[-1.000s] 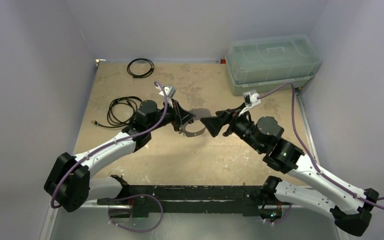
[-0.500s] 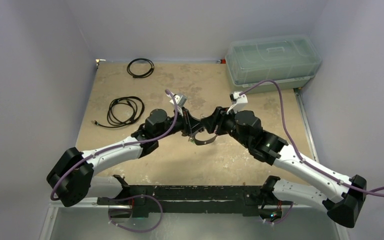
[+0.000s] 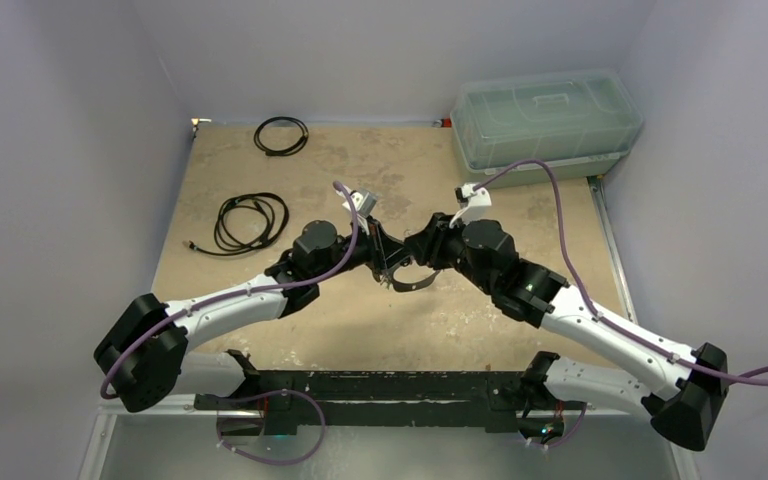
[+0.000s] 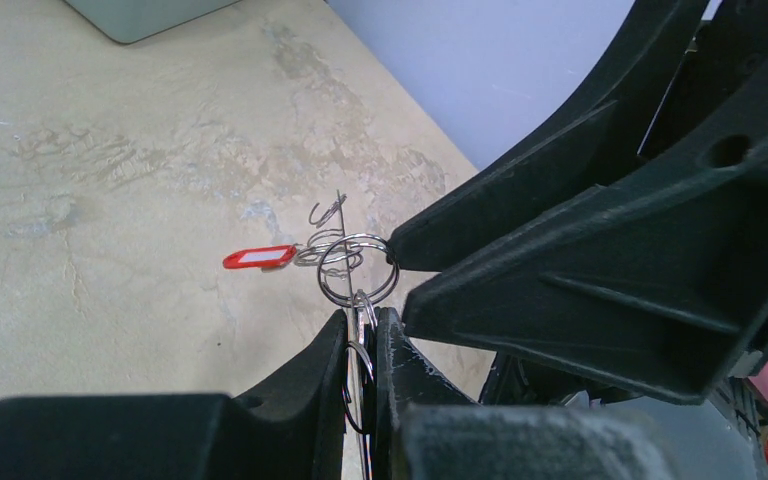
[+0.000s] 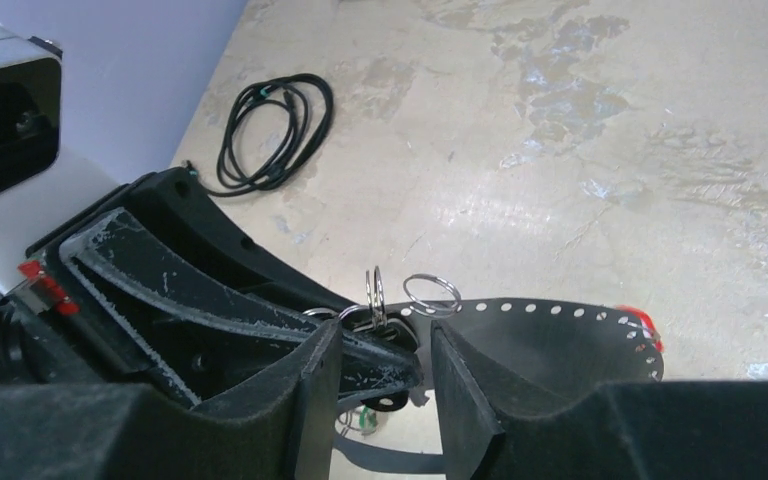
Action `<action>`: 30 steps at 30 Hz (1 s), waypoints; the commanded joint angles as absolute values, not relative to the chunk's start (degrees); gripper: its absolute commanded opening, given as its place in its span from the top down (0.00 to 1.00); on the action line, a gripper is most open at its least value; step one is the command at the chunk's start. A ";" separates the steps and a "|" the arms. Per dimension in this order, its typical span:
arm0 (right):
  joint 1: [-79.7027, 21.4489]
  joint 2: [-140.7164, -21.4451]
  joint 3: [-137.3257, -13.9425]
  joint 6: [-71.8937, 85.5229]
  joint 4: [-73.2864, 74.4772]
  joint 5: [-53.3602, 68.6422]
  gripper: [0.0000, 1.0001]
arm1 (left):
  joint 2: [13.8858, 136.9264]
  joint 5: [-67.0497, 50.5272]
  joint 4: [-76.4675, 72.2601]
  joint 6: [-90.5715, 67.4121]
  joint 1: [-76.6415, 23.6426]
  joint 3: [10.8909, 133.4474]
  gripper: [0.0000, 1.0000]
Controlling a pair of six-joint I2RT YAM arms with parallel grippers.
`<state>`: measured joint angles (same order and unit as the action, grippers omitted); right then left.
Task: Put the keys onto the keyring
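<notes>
A clear lidded box (image 3: 545, 125) stands at the far right of the table (image 3: 460, 320); its contents cannot be made out. At mid-table the left gripper (image 4: 360, 325) is pinched tight on the keyring (image 5: 560, 310), whose perforated band curves away to the right. The right gripper (image 5: 385, 345) faces it, jaws partly apart around the left gripper's tip and the small split rings (image 4: 358, 268). A red key tag (image 4: 258, 258) sits at the band's far end.

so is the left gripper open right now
No, the left gripper has its fingers pinched shut on the thin edge of the keyring.
</notes>
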<state>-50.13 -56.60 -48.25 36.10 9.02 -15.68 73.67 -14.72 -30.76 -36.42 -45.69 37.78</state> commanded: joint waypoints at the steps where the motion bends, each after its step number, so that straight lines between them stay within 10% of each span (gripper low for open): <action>1: -49.87 -57.33 -50.59 36.67 7.20 -17.85 0.60 | 73.21 -14.75 -36.33 -36.74 -46.22 39.00 1.00; 19: -49.83 -59.67 -50.68 36.30 5.36 -16.34 0.72 | 73.39 -15.60 -37.31 -36.13 -47.07 39.11 1.00; 30: -49.75 -58.93 -50.37 33.13 5.04 -13.16 1.00 | 73.08 -15.47 -36.54 -34.11 -47.45 39.01 1.00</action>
